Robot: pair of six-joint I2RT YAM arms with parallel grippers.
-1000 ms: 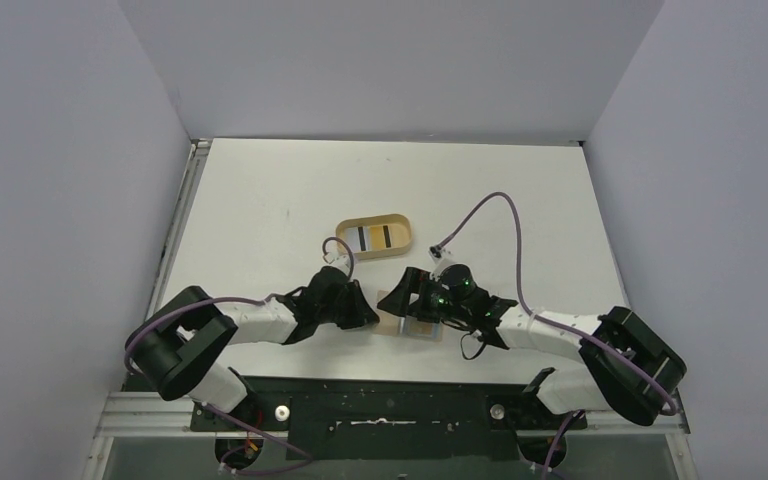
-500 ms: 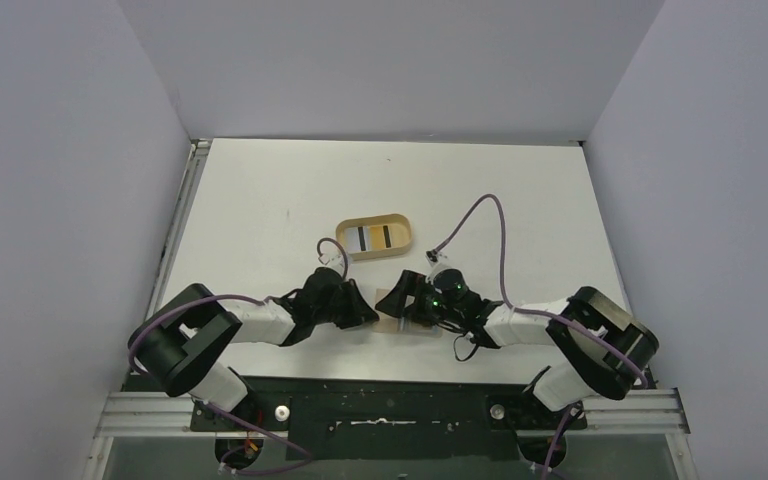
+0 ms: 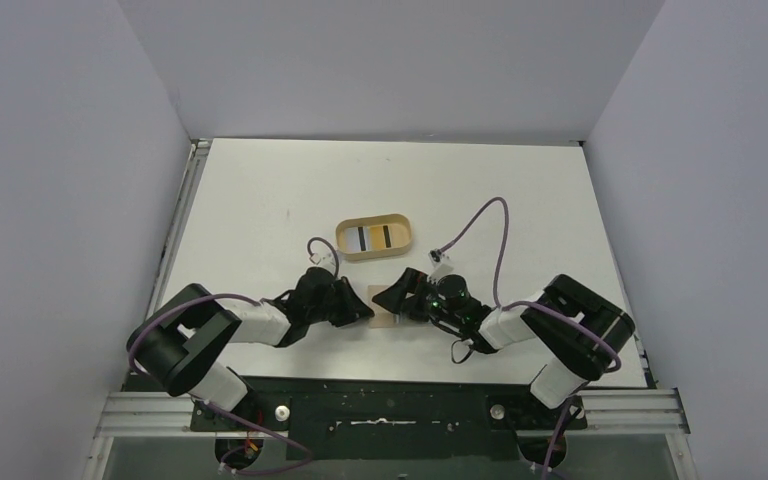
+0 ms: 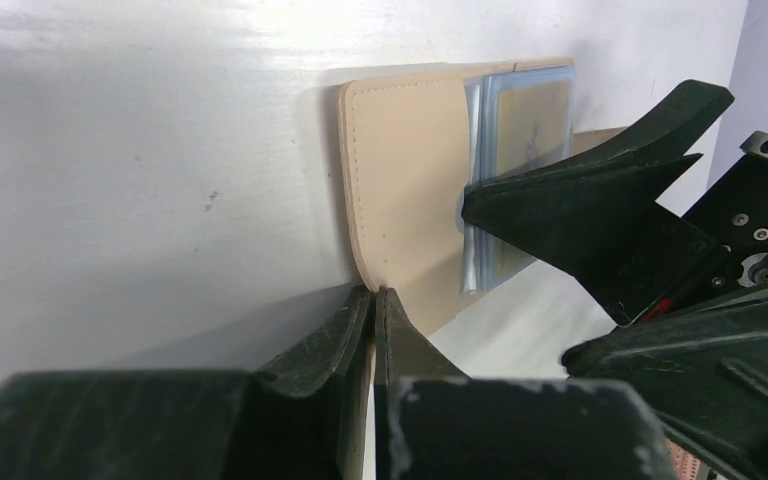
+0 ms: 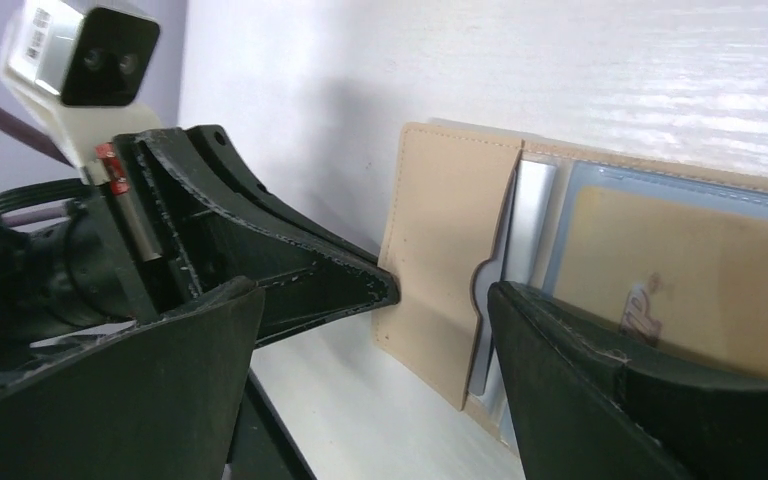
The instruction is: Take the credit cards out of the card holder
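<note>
The card holder [image 4: 405,170] lies open and flat on the white table [image 3: 260,200], near the front edge and between the two arms. The credit cards [image 4: 525,125] are inside its pocket: a yellowish card under a pale blue clear sleeve, and a silver edge beside it. The left gripper [image 4: 373,297] is closed completely. Its tips meet at the outer edge of the tan flap, on the side far from the cards; whether they nip the leather or only press on it, the wrist view does not show clearly. The right gripper [image 3: 400,297] stands wide and holds nothing. One of its fingers [image 5: 600,380] has the tip just beside the half-round notch [image 5: 480,290] of the pocket, over the cards. The other finger is out past the flap, close to the left gripper's tips, so the jaws stand across the tan flap. The relation that matters is this: the cards show out of the pocket on the side toward the right arm and away from the left gripper. The mouth of the pocket runs across the line between the two grippers. So the right arm is the nearer one, and the cards should slide out along that line, toward the right arm.
</note>
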